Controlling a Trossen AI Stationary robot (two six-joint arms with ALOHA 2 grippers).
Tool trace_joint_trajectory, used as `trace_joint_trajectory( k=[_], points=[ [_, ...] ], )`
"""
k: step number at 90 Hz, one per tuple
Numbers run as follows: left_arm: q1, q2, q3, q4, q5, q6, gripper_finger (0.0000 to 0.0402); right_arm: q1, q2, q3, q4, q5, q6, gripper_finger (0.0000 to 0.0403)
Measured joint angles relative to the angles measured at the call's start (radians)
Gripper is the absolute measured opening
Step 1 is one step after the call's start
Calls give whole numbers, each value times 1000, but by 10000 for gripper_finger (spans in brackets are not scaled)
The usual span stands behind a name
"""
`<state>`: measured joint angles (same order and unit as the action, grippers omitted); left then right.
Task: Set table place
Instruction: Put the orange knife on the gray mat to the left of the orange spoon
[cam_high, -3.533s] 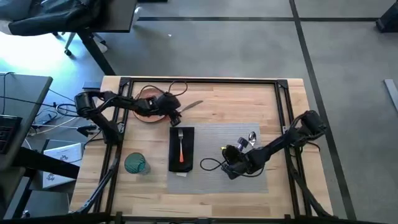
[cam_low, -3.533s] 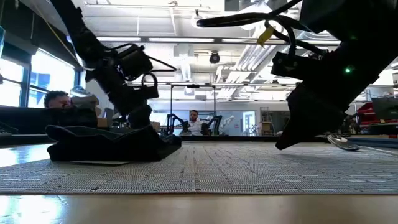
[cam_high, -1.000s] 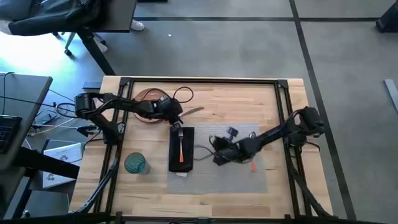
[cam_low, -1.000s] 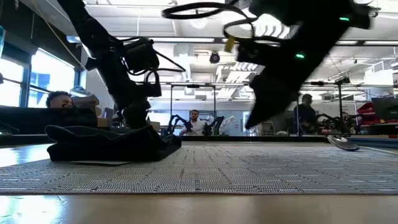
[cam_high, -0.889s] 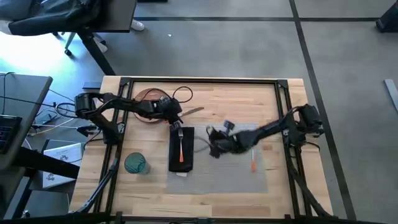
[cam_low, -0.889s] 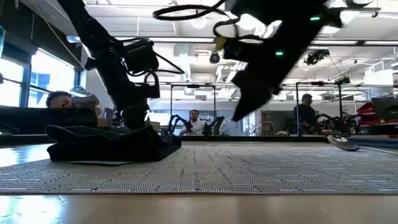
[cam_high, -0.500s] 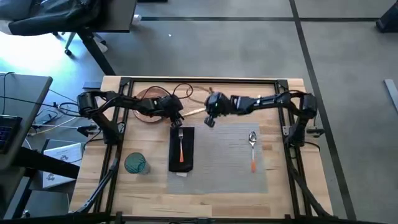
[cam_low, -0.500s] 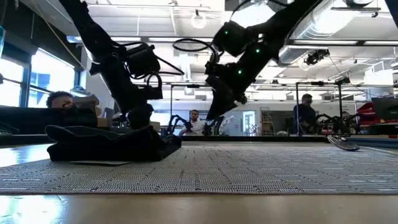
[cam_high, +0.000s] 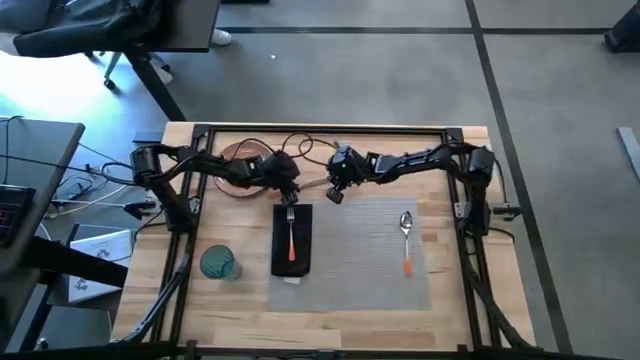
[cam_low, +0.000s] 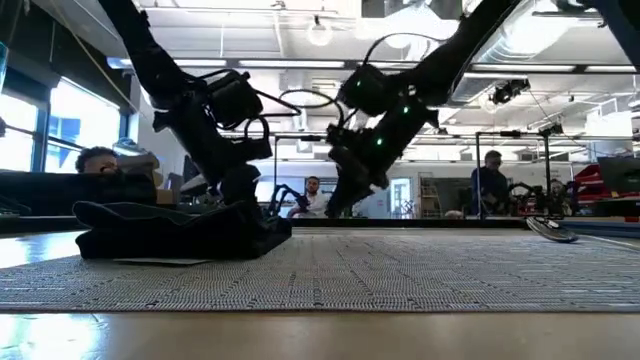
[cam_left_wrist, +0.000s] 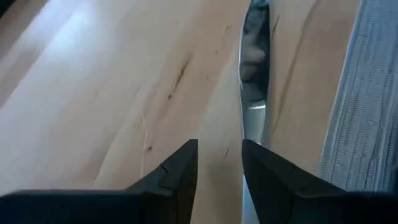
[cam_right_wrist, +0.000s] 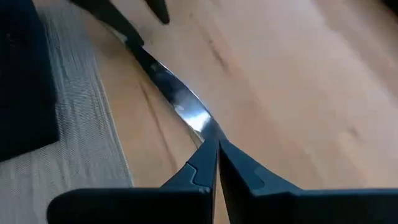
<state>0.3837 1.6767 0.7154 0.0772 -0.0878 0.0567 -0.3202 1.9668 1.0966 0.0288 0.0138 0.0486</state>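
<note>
Silver knife (cam_right_wrist: 177, 99) at right gripper (cam_right_wrist: 216, 149)

L fingers (cam_left_wrist: 186, 163) apart, knife blade (cam_left_wrist: 254, 81) on table (cam_left_wrist: 112, 81), placemat (cam_left_wrist: 364, 106) edge

I see the placemat (cam_high: 355, 250) lying mid-table (cam_high: 455, 300). The napkin (cam_high: 291, 241) sits on its left edge, with the fork (cam_high: 291, 228) on top. The spoon (cam_high: 406, 240) lies on the mat's right part. The glass (cam_high: 219, 263) stands left of the napkin. The plate (cam_high: 238, 170) is behind, at far left. The knife (cam_right_wrist: 177, 93) lies on bare wood just behind the mat, between both grippers.
</note>
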Motion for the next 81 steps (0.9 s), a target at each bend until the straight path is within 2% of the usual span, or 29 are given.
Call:
trace_joint_trajectory(
  k=[15, 36, 44, 57, 81],
  points=[
    [-14, -33, 68, -109, -5, 9, 111, 0, 25, 0, 40, -3, 24, 0],
    [-18, -27, 71, -100, 0, 32, 111, -7, 40, 3, 50, 19, 25, 0],
    [-17, -19, 71, -82, -1, 16, 111, -13, 66, 6, 18, 60, 37, 0],
    [-30, -19, 71, -78, 0, -41, 111, -22, 70, 10, -51, 0, 41, 0],
    [-73, -4, 71, -66, 0, -121, 111, -16, 25, 8, -250, 68, 66, 0]
  ],
)
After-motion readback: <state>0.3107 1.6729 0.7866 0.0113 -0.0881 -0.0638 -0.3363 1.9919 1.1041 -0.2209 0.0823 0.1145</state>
